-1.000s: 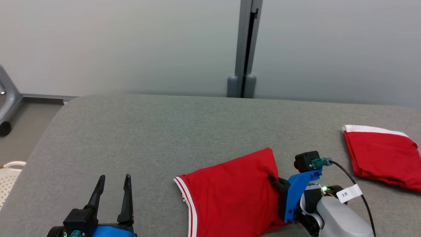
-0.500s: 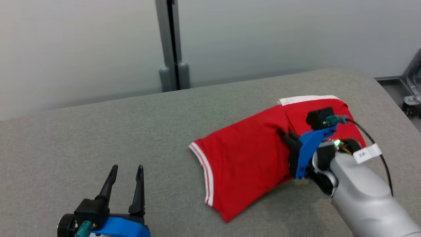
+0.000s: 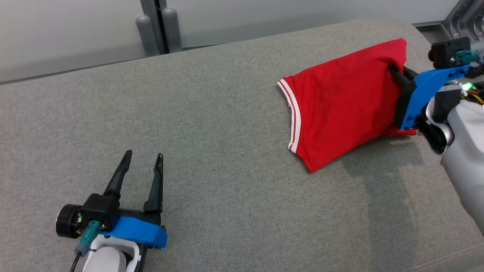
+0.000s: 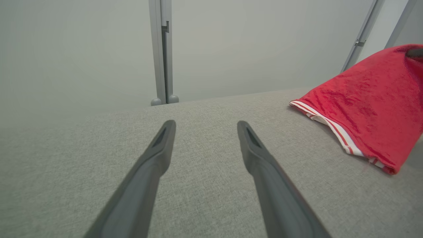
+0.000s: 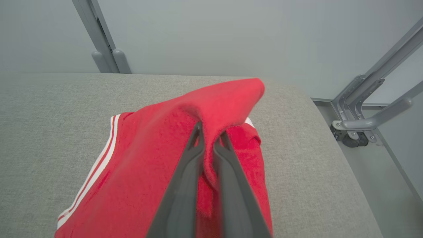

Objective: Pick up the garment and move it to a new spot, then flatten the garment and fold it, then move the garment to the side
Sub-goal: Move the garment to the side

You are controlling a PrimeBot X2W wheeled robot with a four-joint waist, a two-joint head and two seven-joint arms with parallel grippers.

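The garment (image 3: 340,102) is red with white stripes along one edge. It hangs partly lifted over the right end of the grey table (image 3: 227,113), its striped end drooping to the surface. My right gripper (image 3: 394,71) is shut on a fold at the garment's upper right corner; the right wrist view shows the cloth (image 5: 148,155) pinched between the right gripper's (image 5: 210,132) two fingers. Far to the left, my left gripper (image 3: 144,155) rests low over the table, open and holding nothing. In the left wrist view the garment (image 4: 370,109) is at the right, beyond the left gripper (image 4: 205,125).
Another red cloth with a white edge (image 5: 249,140) lies under the held garment. The table's rounded right edge (image 5: 330,132) is close by, with a grey metal frame on wheels (image 5: 363,112) on the floor beyond. A grey post (image 3: 155,22) stands against the back wall.
The camera has swung to the right. My right gripper has carried the garment toward the table's right end, over the other red cloth. The left gripper has stayed open.
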